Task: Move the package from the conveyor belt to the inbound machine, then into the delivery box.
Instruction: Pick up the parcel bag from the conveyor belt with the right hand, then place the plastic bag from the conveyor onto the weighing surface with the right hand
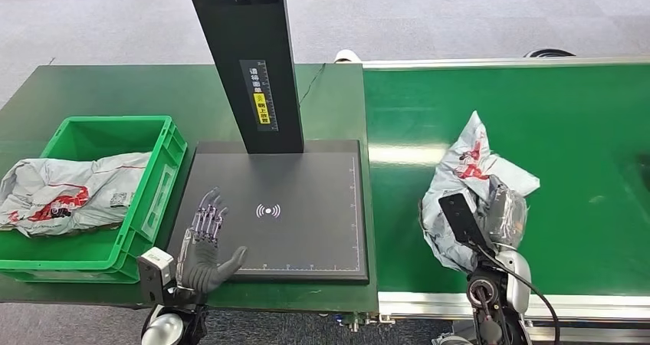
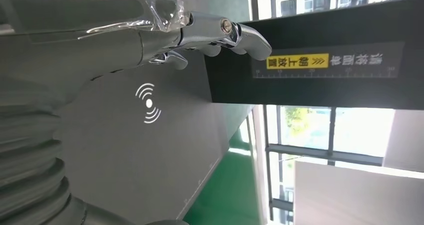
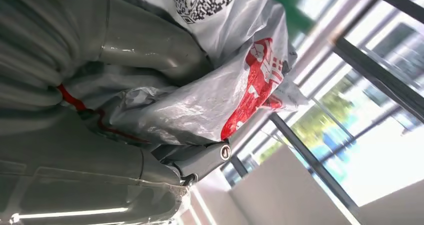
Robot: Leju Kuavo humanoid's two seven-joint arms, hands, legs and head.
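The package (image 1: 467, 178), grey plastic with red print and a QR code, is sitting on the conveyor belt (image 1: 582, 169) with the right hand (image 1: 502, 211) wrapping around it. The scanner post's yellow label (image 1: 261, 107) is clear enough to read. The left hand (image 1: 205, 241) is held open over the black scanner pad (image 1: 306, 207). Another bag (image 1: 69, 192) is lying in the green crate (image 1: 157, 184).

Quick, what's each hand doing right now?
Left hand: open, holding nothing, over the black scanner pad.
Right hand: holding the grey package.
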